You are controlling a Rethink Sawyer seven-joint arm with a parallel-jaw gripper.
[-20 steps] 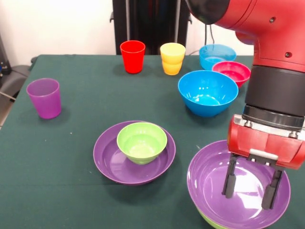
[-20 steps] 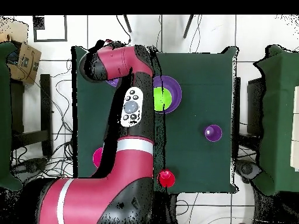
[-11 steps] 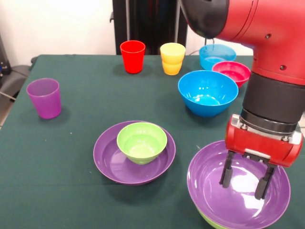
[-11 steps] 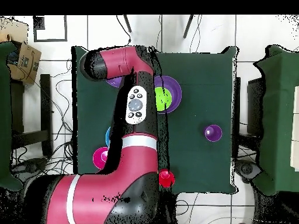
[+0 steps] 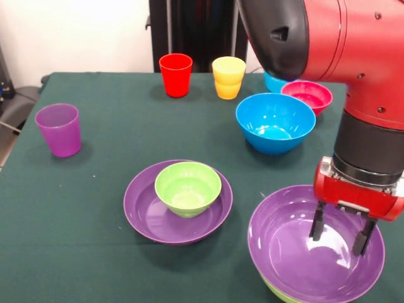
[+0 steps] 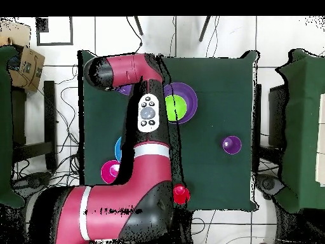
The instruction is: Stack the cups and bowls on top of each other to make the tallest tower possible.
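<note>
The green worktop [image 5: 107, 252] is seen to carry every item, with the red and black arm [image 5: 353, 69] occupying the right of the front view. The large purple bowl [image 5: 297, 252] at the near right is nested on a lime green one, of which only a sliver of rim [image 5: 273, 294] is shown; this pair is judged to be the start of the tower. The end effector [image 5: 339, 235] is held inside that bowl's hollow, its two black fingers [image 5: 315, 227] parted and nothing gripped between them; contact with the bowl cannot be confirmed. A shallow purple bowl [image 5: 145, 214] is placed at centre with a small green bowl [image 5: 188, 187] seated in it. The blue bowl [image 5: 275, 122] stands apart behind, with the small red bowl [image 5: 309, 95] and light blue bowl [image 5: 273, 82] beyond it, partly hidden by the arm. The purple cup [image 5: 59, 129] stands alone at left; the red cup [image 5: 175, 74] and yellow-orange cup [image 5: 228, 77] stand side by side at the far edge, unstacked. No brand, label or legible writing is observed on any item.
</note>
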